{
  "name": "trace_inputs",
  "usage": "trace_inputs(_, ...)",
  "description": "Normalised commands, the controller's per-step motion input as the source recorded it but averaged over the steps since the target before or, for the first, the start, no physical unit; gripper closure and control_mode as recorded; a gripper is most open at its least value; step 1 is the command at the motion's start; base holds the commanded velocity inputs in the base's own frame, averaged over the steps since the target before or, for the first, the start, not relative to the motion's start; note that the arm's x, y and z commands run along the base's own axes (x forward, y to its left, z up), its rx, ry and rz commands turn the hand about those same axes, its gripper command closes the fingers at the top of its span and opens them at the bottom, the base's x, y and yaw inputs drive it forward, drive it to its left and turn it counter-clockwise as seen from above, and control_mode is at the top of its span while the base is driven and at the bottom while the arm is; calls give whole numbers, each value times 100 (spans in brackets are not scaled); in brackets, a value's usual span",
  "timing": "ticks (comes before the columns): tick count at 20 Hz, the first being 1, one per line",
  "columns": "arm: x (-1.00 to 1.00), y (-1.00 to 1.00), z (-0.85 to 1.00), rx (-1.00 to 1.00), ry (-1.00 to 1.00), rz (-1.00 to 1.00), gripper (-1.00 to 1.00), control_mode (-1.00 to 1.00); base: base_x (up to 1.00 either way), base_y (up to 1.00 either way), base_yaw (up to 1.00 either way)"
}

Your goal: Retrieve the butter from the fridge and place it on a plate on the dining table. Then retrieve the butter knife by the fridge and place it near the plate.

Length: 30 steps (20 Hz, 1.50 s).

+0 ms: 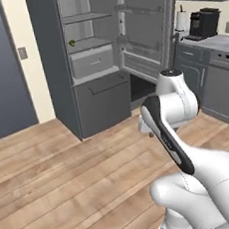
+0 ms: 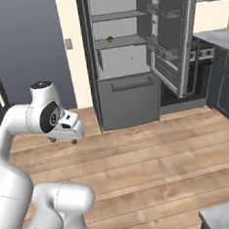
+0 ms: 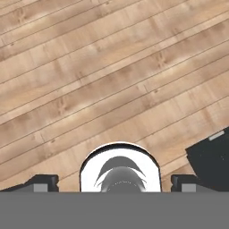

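Observation:
The tall dark grey fridge point(image 1: 99, 95) point(image 2: 128, 103) stands open across the wooden floor, its door point(image 1: 145, 28) point(image 2: 171, 38) swung out to the right. Its light grey shelves and a drawer show inside. A small yellow-green lumpy item point(image 1: 72, 42) point(image 2: 110, 38) sits on a middle shelf. My gripper point(image 2: 63, 140) point(image 1: 149, 133) point(image 3: 114, 182) hangs low over the bare floor, well short of the fridge, pointing down. Its fingertips point(image 3: 44, 182) stand wide apart with nothing between them, so it is open. The butter, the plate, the dining table and the butter knife are out of view.
A counter with a black coffee machine point(image 1: 204, 23) and a paper towel roll point(image 1: 180, 20) runs along the right, over dark cabinets point(image 1: 218, 85). A grey slab corner point(image 2: 226, 217) juts in at the lower right. Open wooden floor point(image 1: 66, 161) lies before the fridge.

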Motion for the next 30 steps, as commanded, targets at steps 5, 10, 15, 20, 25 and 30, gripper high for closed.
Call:
trace_inputs(5, 0, 0, 0, 0, 0, 0, -100, 100, 100, 54, -26)
trace_inputs(10, 0, 0, 0, 0, 0, 0, -100, 100, 100, 57, -26)
trace_inputs(15, 0, 0, 0, 0, 0, 0, -100, 100, 100, 50, -22)
trace_inputs(20, 0, 0, 0, 0, 0, 0, -100, 100, 100, 4, 6)
trace_inputs(25, 0, 0, 0, 0, 0, 0, -100, 100, 67, -10, 8)
trace_inputs(30, 0, 0, 0, 0, 0, 0, -100, 100, 2, -33, -40)
